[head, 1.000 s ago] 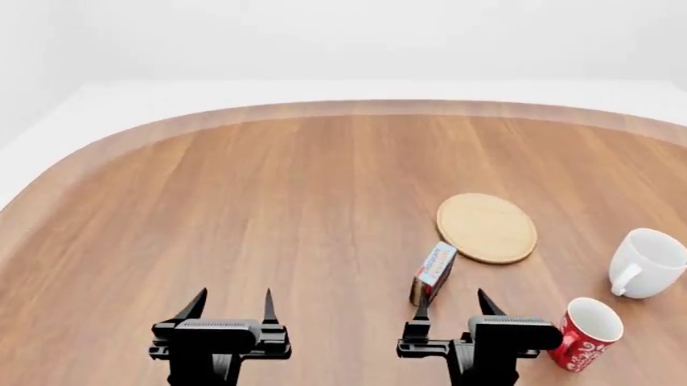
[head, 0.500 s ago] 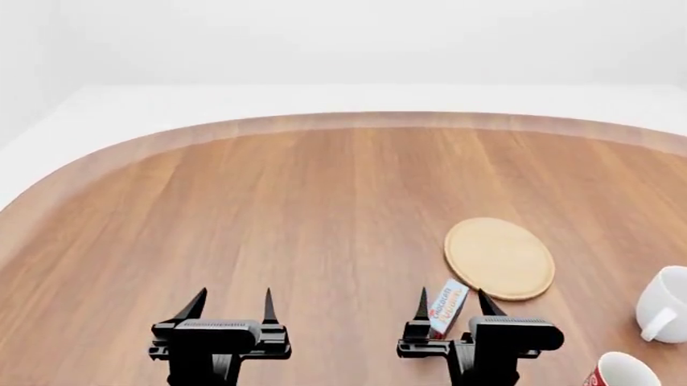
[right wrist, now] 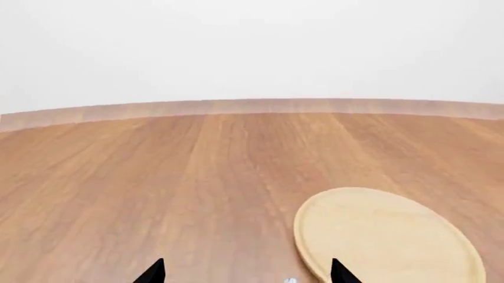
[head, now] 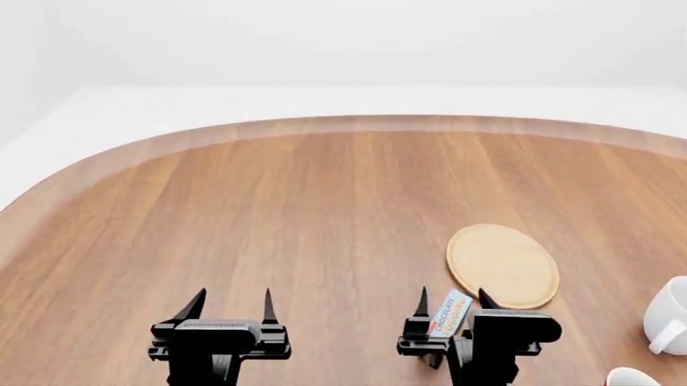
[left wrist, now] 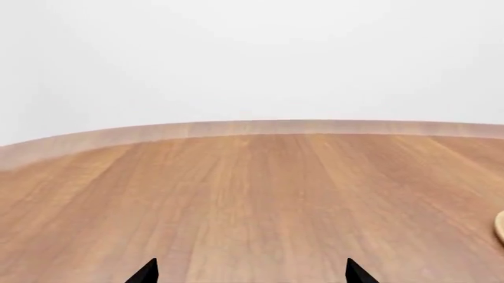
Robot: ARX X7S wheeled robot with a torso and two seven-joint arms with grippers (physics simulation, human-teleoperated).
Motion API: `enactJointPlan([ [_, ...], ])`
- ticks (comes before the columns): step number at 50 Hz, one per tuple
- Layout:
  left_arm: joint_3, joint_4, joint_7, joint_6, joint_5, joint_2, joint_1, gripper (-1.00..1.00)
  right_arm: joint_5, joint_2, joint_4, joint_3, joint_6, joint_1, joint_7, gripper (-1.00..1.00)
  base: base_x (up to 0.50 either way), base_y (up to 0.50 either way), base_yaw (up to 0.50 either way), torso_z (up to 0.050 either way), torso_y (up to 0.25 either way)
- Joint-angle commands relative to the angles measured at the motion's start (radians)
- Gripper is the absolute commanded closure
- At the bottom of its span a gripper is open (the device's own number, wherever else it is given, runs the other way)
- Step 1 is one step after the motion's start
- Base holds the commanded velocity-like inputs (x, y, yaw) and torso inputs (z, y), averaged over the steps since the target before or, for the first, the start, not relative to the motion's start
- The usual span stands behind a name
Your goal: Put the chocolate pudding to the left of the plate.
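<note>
Pretty early in the task as far as I can judge, nothing is grabbed yet. Nearest to the robot in the head view, the right gripper (head: 451,301) sits low at the bottom edge with its two black fingers spread apart, and the chocolate pudding (head: 448,314) pokes up right between those fingers, tilted, with its pale printed face showing. I can't tell if either finger touches the carton, since the gripper body hides the lower part (the right wrist view doesn't help, it only shows two finger tips and a tiny grey speck between them). So that hand reads as open and holding nothing. The left gripper (head: 231,301) is also spread wide, with bare wood under it, well apart from everything else. A bit farther out, the plate (head: 503,265) lies flat on the table (head: 269,209), just beyond and slightly right of the carton; in the right wrist view the plate (right wrist: 390,239) fills the area ahead of the fingers. A white mug (head: 671,316) sits off to the right near the frame edge. What's left in my opinion: close on the carton, lift it, carry it over to the open wood left of the plate, and let go.
</note>
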Motion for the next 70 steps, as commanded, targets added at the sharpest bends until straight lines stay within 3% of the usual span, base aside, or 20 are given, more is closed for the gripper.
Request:
enactJointPlan([
  [1,0.006,0.015,-0.015,-0.007,0.002,-0.008,0.006,-1.00,0.051,0.011,-0.136,0.010,0.312,0.052,0.076,-1.00,0.00,0.00,0.00,0.000,0.000],
  [7,0.001,0.039,-0.026,-0.021,-0.005,-0.015,0.012,-1.00,0.102,-0.031,-0.186,0.057,0.574,0.114,0.194,-1.00,0.00,0.00,0.00,0.000,0.000],
  [15,-0.026,0.089,-0.049,-0.044,-0.027,-0.031,0.026,-1.00,0.176,-0.087,-0.273,0.100,0.806,0.150,0.291,-1.00,0.00,0.00,0.00,0.000,0.000],
  [25,-0.061,0.146,-0.070,-0.069,-0.062,-0.052,0.042,-1.00,0.292,-0.170,-0.301,0.185,0.980,0.193,0.450,-1.00,0.00,0.00,0.00,0.000,0.000],
  [42,-0.089,0.190,-0.088,-0.083,-0.095,-0.073,0.057,-1.00,0.441,-0.162,-0.137,0.155,0.948,0.299,0.589,-1.00,0.00,0.00,0.00,0.000,0.000],
  [70,-0.082,0.187,-0.095,-0.077,-0.106,-0.083,0.059,-1.00,0.512,-0.150,0.150,0.107,0.801,0.365,0.638,-1.00,0.00,0.00,0.00,0.000,0.000],
])
